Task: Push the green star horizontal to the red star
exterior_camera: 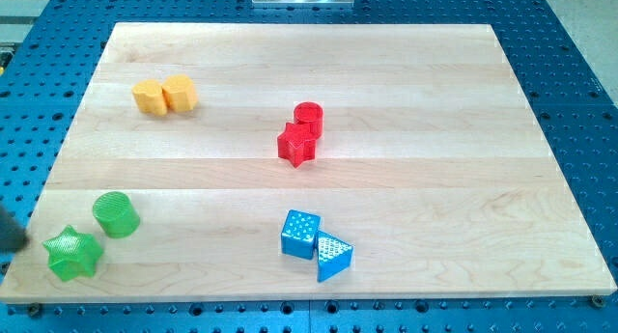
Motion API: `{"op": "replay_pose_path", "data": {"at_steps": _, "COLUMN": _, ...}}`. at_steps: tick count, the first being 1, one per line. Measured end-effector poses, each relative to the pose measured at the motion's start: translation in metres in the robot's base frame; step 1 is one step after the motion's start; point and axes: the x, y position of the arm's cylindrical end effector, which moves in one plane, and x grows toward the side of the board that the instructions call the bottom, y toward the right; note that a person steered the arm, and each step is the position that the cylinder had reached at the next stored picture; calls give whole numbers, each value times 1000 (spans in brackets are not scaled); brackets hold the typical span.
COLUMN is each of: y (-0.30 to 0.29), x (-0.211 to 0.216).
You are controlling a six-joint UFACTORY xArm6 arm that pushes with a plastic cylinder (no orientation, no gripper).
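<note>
The green star (74, 254) lies near the bottom left corner of the wooden board (435, 101). The red star (296, 145) lies near the board's middle, well up and to the right of the green star. A dark piece of my rod shows at the view's left edge, with my tip (14, 246) just left of the green star and a small gap between them.
A green cylinder (116, 214) sits just up and right of the green star. A red cylinder (308, 118) touches the red star's top right. Two yellow blocks (164, 95) sit at the top left. A blue cube (300, 234) and a blue triangle (333, 257) sit at the bottom centre.
</note>
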Motion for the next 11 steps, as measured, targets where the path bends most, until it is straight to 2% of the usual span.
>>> {"op": "replay_pose_path", "data": {"at_steps": 1, "y": 4, "x": 27}}
{"op": "replay_pose_path", "data": {"at_steps": 2, "y": 25, "x": 26}}
{"op": "replay_pose_path", "data": {"at_steps": 3, "y": 81, "x": 12}}
{"op": "replay_pose_path", "data": {"at_steps": 5, "y": 95, "x": 10}}
{"op": "replay_pose_path", "data": {"at_steps": 6, "y": 111, "x": -14}}
{"op": "replay_pose_path", "data": {"at_steps": 8, "y": 120, "x": -117}}
{"op": "replay_pose_path", "data": {"at_steps": 10, "y": 117, "x": -120}}
{"op": "replay_pose_path", "data": {"at_steps": 11, "y": 117, "x": -90}}
